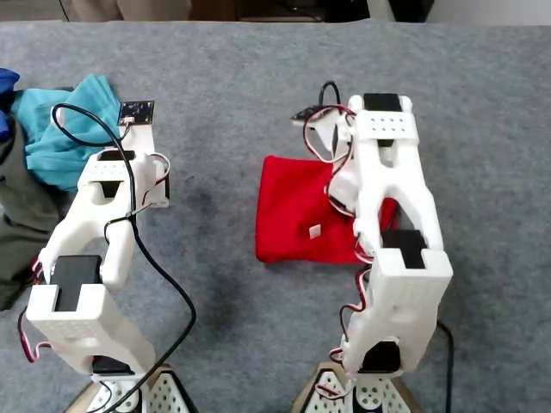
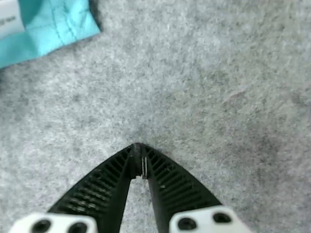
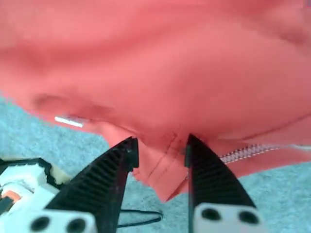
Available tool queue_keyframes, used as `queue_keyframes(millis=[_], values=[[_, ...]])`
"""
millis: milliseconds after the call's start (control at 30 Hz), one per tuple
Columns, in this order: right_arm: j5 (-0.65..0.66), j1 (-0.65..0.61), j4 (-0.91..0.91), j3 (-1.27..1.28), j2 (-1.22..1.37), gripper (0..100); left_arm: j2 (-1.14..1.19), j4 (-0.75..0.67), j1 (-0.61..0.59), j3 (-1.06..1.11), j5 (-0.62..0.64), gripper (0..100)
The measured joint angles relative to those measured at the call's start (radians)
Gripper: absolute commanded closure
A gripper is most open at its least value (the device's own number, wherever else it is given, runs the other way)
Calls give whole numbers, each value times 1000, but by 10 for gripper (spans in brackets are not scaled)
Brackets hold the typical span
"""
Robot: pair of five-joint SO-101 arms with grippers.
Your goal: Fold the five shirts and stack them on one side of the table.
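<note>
A red shirt (image 1: 293, 215) lies folded into a rough square at the middle of the grey table, a small white tag (image 1: 315, 231) on top. The right arm (image 1: 387, 172) stands over its right side. In the right wrist view the right gripper (image 3: 159, 144) is open, with a hem corner of the red shirt (image 3: 165, 73) lying between its black fingers. A teal shirt (image 1: 65, 129) is bunched at the far left. The left arm (image 1: 103, 185) rests beside it. My left gripper (image 2: 139, 148) is shut on nothing, over bare felt, a little away from the teal shirt (image 2: 43, 29).
At the left table edge a dark olive shirt (image 1: 21, 215) and a blue one (image 1: 7, 86) are heaped with the teal one. Grey felt (image 1: 215, 103) covers the table. Black cables (image 1: 164, 284) trail from the arms.
</note>
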Motion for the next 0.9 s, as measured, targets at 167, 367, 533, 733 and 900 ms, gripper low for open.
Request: queue_keyframes(millis=[167,367,533,733,900], values=[[14,69,18,0,0,993,0,0,0,0,0,980],[44,130,18,34,-5,994,0,0,0,0,0,980],[95,153,18,153,-100,994,0,0,0,0,0,980],[103,153,18,189,-183,947,0,0,0,0,0,980],[21,153,11,189,-186,723,0,0,0,0,0,979]])
